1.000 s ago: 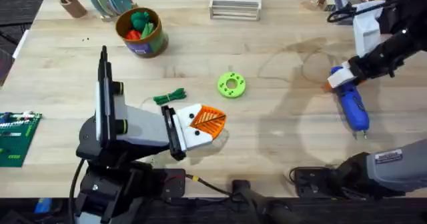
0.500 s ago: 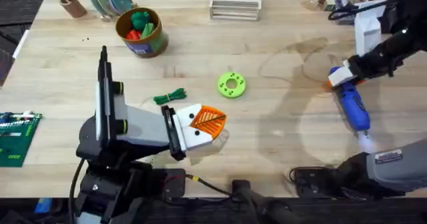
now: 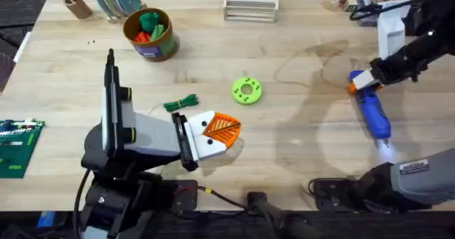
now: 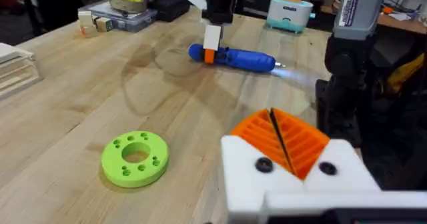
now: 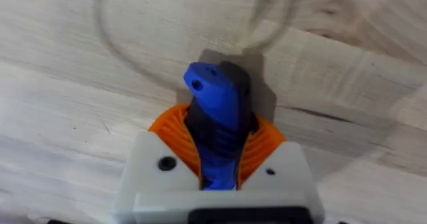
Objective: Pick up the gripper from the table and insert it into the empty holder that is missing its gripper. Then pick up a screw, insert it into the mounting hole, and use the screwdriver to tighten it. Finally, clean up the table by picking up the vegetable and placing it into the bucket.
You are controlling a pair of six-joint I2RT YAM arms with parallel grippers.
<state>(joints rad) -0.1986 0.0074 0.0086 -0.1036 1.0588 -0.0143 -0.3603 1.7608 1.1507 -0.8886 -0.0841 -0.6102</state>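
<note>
At the table's right edge we find the right gripper (image 3: 361, 81) clamped on the rear end of the blue electric screwdriver (image 3: 375, 114); in the right wrist view its orange ribbed pads (image 5: 172, 134) press both sides of the blue barrel, a grip near the tail that we judge leaves the bit end free to be aimed. The screwdriver is low over the butcher-block table (image 3: 298, 146), bit pointing toward the robot; a pale glow shows at its tip, so its lamp seems lit. At the near centre the left gripper (image 3: 222, 129) lies low with its two orange pads pressed together, nothing between them, both pads seated in their white holders (image 4: 293, 174), screw heads facing up. We take it as parked steady to present the mounting hole for tightening. The stringy green vegetable (image 3: 180, 104) lies just behind it, the green ring disc (image 3: 247, 91) nearby, the bucket (image 3: 149, 34) of toys far left, well apart.
</note>
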